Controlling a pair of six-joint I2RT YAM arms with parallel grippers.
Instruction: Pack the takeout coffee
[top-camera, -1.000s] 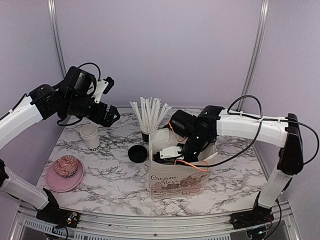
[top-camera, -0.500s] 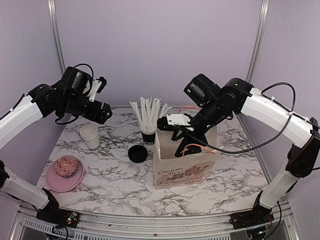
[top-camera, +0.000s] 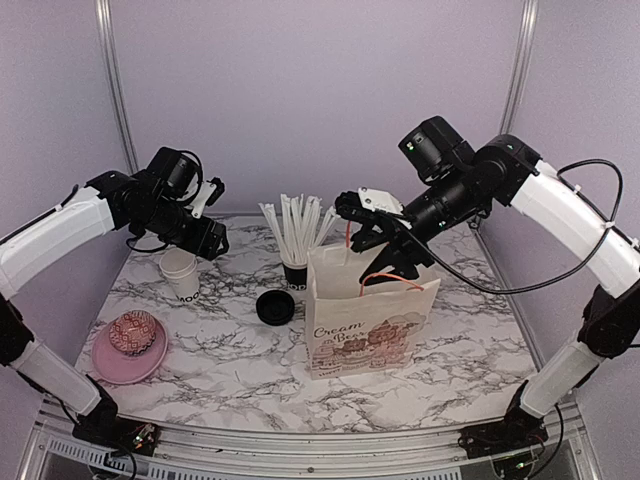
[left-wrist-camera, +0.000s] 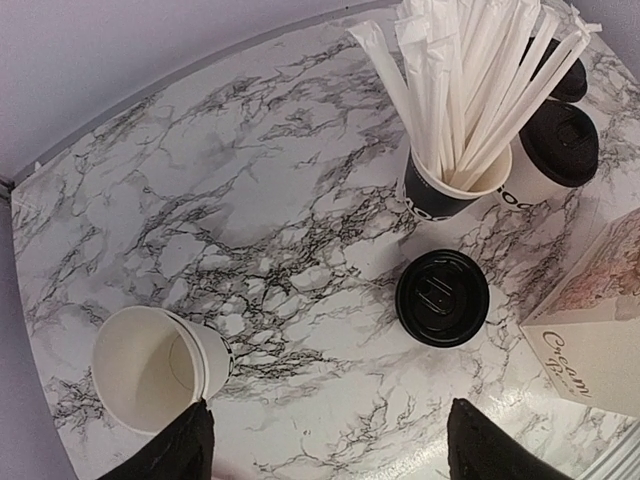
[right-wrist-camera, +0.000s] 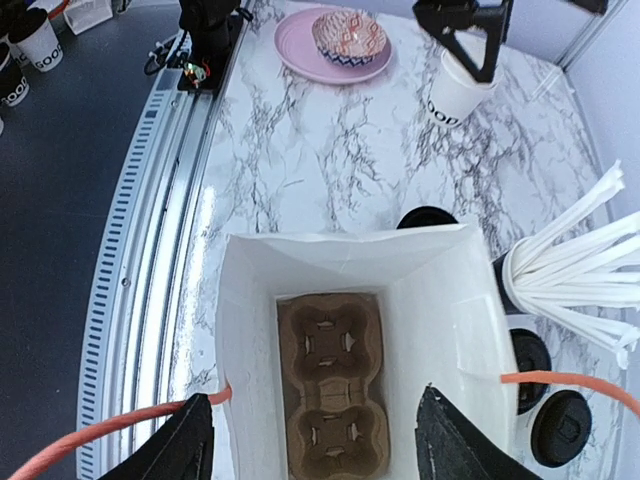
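Both coffees (right-wrist-camera: 531, 356) stand outside the bag (top-camera: 366, 325), so by my reading the packing proper has not begun. In the right wrist view they sit at the lower right of the frame, on the counter (top-camera: 230, 370), just beside the bag's wall and near the straw cup (left-wrist-camera: 446, 188). In the left wrist view one shows plainly at the upper right with its black lid on, and the second is partly hidden behind it and the straws. In the top view they are hidden behind the bag and the right arm, so how they stand to each other I can only guess.

What looks ready is the bag. It is upright with its mouth wide, and a cardboard carrier (right-wrist-camera: 331, 390) lies flat on its floor with its sockets vacant.

The right jaws hang over the bag's mouth, spread, with nothing between them. The left jaws, at the upper left of the top view, are spread too and pinch nothing. Below them stands a lidless cup (left-wrist-camera: 150, 368), and a loose lid (left-wrist-camera: 442, 298) lies on the counter between that cup and the bag.

What is left, as I judge it, is the whole of the job. Each coffee must be gripped in turn, lifted over the bag's rim and seated in the carrier. Whether the lidless cup and loose lid belong to the order, the pictures do not tell.
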